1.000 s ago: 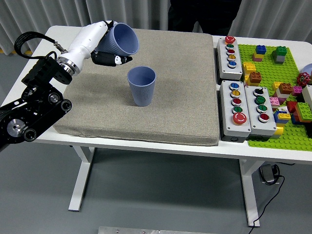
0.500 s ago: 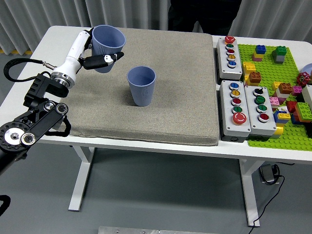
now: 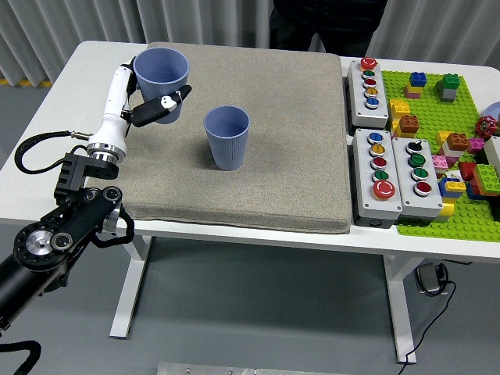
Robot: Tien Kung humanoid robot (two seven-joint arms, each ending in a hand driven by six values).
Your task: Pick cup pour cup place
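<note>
Black fingers of the left hand clamped on an upright blue cup, now righted and drawn back left of the second cup mid-mat on the bench; pour apparently finished, placing remains.

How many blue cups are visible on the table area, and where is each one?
2. One blue cup is upright in the left hand, over the grey mat's far-left part. The second cup stands free near the mat's middle. None appears hidden.
</note>
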